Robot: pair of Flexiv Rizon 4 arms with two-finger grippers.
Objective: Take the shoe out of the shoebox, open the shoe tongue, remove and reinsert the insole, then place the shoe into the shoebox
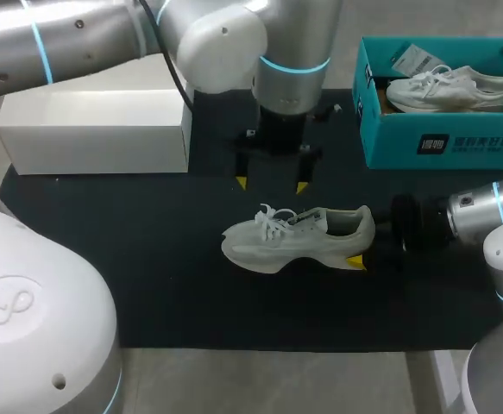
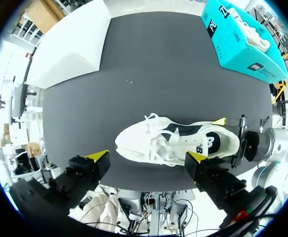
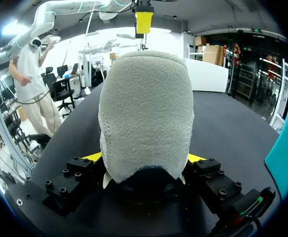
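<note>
Your R gripper (image 3: 144, 159) is clamped on the heel of the shoe (image 1: 298, 235), one finger on each side. Your L gripper (image 2: 147, 156) hangs w/ fingers spread wide above the laces, not touching. The shoebox (image 1: 441, 142) sits well apart from both grippers, w/ a second shoe (image 1: 451, 89) inside.

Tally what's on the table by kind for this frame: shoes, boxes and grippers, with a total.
Shoes: 2, loose shoe, boxed shoe
Boxes: 2, teal shoebox, white box
Grippers: 2, left gripper, right gripper
Total: 6
</note>
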